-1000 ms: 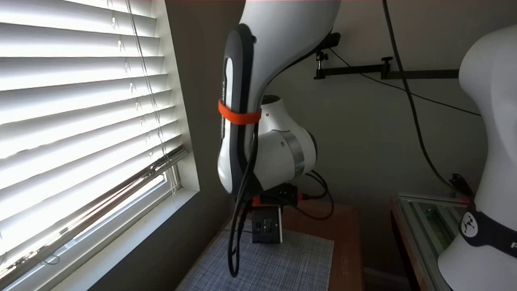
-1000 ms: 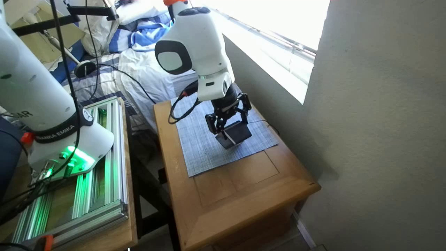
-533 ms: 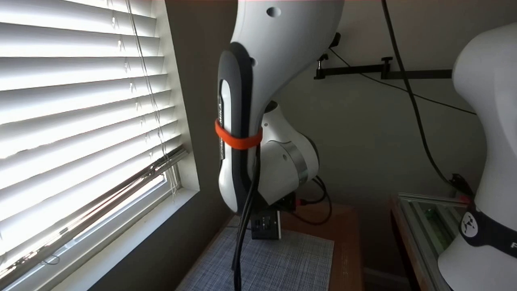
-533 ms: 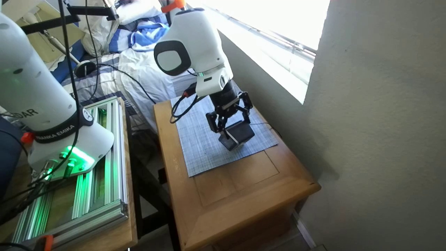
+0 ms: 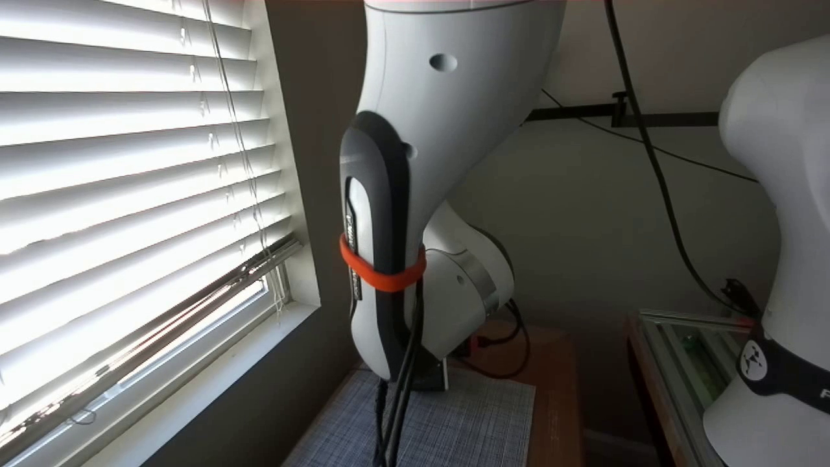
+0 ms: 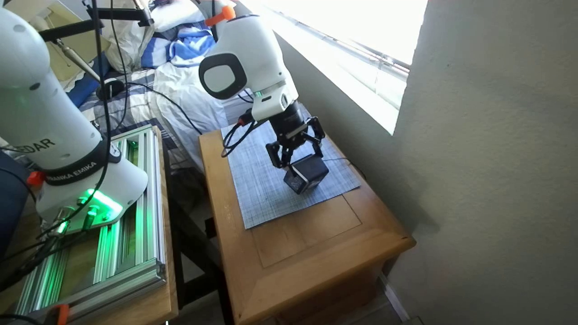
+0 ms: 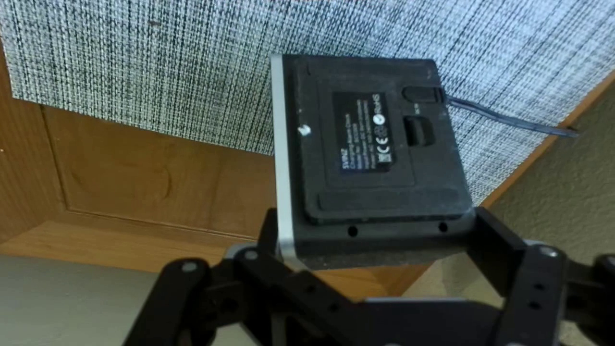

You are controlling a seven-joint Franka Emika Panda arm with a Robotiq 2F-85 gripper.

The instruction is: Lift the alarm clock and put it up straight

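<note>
Currently: alarm clock (image 7: 370,139), one, black, clasped between jaws of gripper (image 7: 376,226); above or on placemat (image 6: 264,183), which unclear. Grasp made; setting straight and release seemingly outstanding.

My arm (image 5: 473,130) is white and rounded, with small round recesses (image 5: 443,62). Dark grey trim (image 5: 388,162) frames a paler lettered panel (image 5: 362,207), wrapped by an orange band (image 5: 389,280) with black cables (image 5: 403,389) running below. A silver ring (image 5: 478,279) circles the rounded white joint (image 5: 441,301) beside it. My base (image 6: 131,185) wears a black collar (image 6: 83,161) lettered in white, and a green light (image 6: 106,203) glows under it. My claw (image 7: 377,230) is black and jointed, with silvery screws (image 7: 189,266).
</note>
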